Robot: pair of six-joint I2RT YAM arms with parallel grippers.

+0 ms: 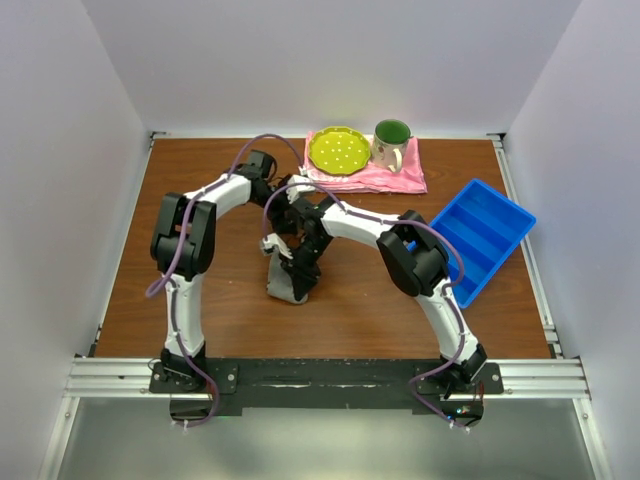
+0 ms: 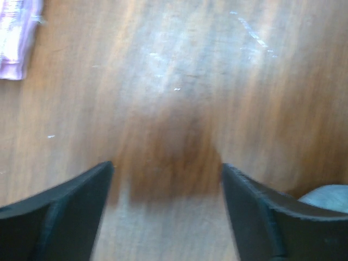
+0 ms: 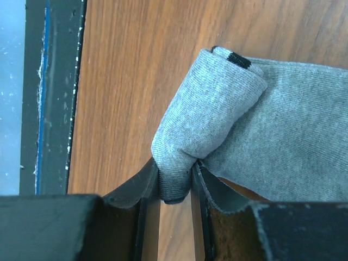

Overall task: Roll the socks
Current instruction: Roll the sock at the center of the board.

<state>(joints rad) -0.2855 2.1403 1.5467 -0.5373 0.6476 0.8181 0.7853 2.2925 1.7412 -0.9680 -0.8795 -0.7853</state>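
We judge the roll barely begun. Our right gripper (image 3: 175,187) is clamped on one end of the socks (image 3: 217,103), which lie in the middle of the table (image 1: 350,320) between the arms. That end is turned over into a first fold (loose, not tight). Our left gripper (image 2: 167,179) hangs with jaws wide apart over bare wood, holding nothing. Most of the length remains to roll.

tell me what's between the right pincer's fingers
A rolled end of the sock, pinched by the right pincer; the right wrist view shows it.
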